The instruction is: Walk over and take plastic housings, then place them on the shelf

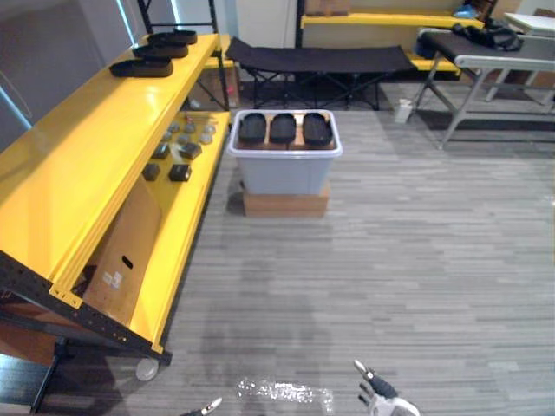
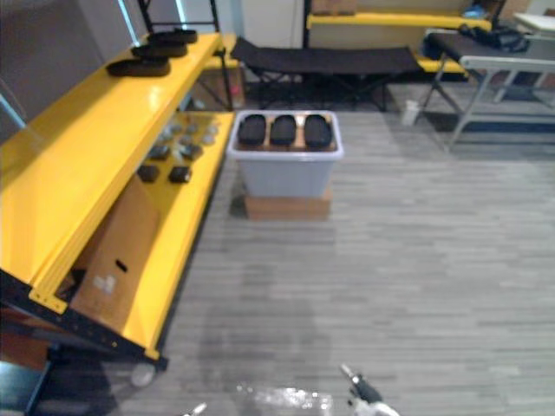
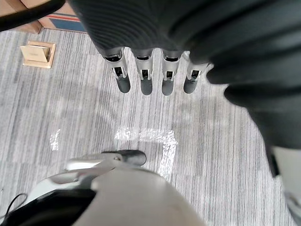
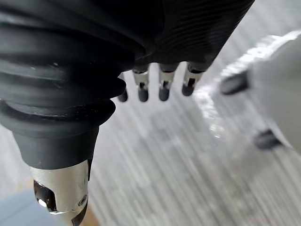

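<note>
Standing well back from everything right now. The plastic housings [image 1: 284, 128] I'm after are three dark oval pieces lying side by side in the top of a pale grey bin [image 1: 286, 169], straight ahead across the floor [image 1: 416, 260]. The bin sits on a low brown box [image 1: 286, 204], which I reckon is there to raise it so I don't have to stoop as far.

The yellow shelf [image 1: 95, 147] runs along my left, with its far stretch just beside the bin, so pick to place should be a short turn. Three black shells [image 1: 154, 52] are already lined up at the far end of the top level. The rest of that level is bare, so I'd guess that's where the new ones go. The lower level has a scatter of small parts [image 1: 180, 149] in grey and black, plus a cardboard sheet [image 1: 126, 251] leaning under the top, so I'd stay off that.

My left hand [image 3: 143, 77] hangs low with its fingers straight and slightly apart, pointing at the floor, holding and touching nothing. The right hand [image 4: 162, 89] is the same deal, fingers straight and empty. Makes sense for walking.

Next job, as I read it, is just closing the gap to the bin before any reaching.
</note>
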{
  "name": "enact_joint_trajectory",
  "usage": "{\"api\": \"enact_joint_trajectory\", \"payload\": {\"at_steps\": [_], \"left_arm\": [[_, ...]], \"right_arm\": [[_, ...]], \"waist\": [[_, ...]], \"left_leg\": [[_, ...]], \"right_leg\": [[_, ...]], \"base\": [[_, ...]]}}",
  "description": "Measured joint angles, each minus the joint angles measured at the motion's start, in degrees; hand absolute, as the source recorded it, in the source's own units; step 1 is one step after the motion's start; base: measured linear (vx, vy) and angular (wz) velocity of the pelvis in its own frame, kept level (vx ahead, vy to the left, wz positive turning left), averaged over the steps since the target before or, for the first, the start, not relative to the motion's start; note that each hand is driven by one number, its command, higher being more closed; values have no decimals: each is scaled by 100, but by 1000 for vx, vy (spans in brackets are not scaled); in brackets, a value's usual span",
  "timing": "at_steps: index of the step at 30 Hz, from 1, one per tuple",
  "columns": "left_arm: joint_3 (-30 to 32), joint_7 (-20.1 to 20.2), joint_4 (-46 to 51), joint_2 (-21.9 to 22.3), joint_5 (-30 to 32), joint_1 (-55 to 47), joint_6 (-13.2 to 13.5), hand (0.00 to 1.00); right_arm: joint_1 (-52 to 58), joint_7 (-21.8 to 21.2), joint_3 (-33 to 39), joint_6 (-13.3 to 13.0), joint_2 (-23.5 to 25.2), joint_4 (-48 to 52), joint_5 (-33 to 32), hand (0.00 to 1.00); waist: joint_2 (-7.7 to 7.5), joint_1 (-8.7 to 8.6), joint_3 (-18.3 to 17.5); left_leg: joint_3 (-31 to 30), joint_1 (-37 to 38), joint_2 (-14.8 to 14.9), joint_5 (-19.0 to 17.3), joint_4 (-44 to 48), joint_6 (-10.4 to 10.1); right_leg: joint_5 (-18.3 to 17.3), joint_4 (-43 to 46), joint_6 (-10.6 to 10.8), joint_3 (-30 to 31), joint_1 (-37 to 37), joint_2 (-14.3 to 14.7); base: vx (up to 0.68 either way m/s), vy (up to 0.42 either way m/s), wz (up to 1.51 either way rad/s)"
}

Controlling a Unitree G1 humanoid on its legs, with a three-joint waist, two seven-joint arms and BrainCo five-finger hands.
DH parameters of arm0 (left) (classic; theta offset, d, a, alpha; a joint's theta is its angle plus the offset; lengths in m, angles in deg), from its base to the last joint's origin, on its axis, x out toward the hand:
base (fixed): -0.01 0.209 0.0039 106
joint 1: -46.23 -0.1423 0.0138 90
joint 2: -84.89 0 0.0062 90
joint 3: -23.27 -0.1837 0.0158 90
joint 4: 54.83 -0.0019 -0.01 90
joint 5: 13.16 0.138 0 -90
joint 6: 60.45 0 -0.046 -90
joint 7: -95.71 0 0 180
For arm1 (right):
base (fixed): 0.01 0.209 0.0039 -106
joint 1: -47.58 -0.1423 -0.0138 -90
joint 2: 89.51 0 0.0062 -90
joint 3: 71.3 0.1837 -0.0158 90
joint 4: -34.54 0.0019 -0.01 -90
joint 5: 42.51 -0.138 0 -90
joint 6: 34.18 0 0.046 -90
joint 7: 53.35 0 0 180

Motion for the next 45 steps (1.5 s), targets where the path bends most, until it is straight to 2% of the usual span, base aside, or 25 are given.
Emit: {"api": "enact_joint_trajectory", "payload": {"at_steps": [3, 5, 8, 14, 19, 28, 45], "left_arm": [[47, -7, 0, 2, 1, 11, -40, 0], [174, 36, -2, 18, 8, 8, -112, 0], [236, 221, -4, 74, 236, -13, -144, 0], [449, 308, -29, 107, 226, -78, -280, 0], [449, 271, -117, 109, 187, -74, -219, 0], [406, 169, -219, 111, 169, -68, 129, 0], [195, 39, -217, 85, 179, -72, 278, 0]], "right_arm": [[-16, -4, 23, 38, -12, 0, -16, 0], [-17, 0, 116, 174, -12, 0, -17, 0], [25, 5, 334, 481, 25, -6, -3, 0], [222, 204, 630, 998, 158, -127, -53, 0], [270, 406, 710, 1143, 162, -137, -354, 0], [253, 502, 428, 1095, 149, -255, -570, 0], [192, 515, 214, 1055, 154, -247, -555, 0]], "waist": [[-5, -6, 3], [-6, -11, 4], [-15, -29, 10], [-15, -48, 10], [-16, -52, 8], [-29, -60, 0], [-50, -40, -21]], "left_leg": [[1, 1, -8, 0, 16, 0], [2, 5, -10, 0, 16, 0], [5, 12, -13, 0, 17, -1], [19, 12, -16, 10, -10, 16], [39, 5, -18, 19, -20, 31], [32, -13, -18, 19, -21, 32], [77, -13, -11, 20, -23, 31]], "right_leg": [[5, -1, 7, -3, 4, -9], [17, -1, 23, -3, 9, -13], [31, 0, 33, -3, 17, -18], [38, 13, 32, 3, 29, -24], [60, -34, -2, -2, 24, -20], [99, -181, -17, -62, 48, -3], [121, -165, 14, -56, 40, -5]], "base": [[0, 0, 0], [0, 0, 0], [0, 0, 0], [-33, 4, -1], [-24, 2, -1], [30, -8, 1], [-2, 0, 0]]}}
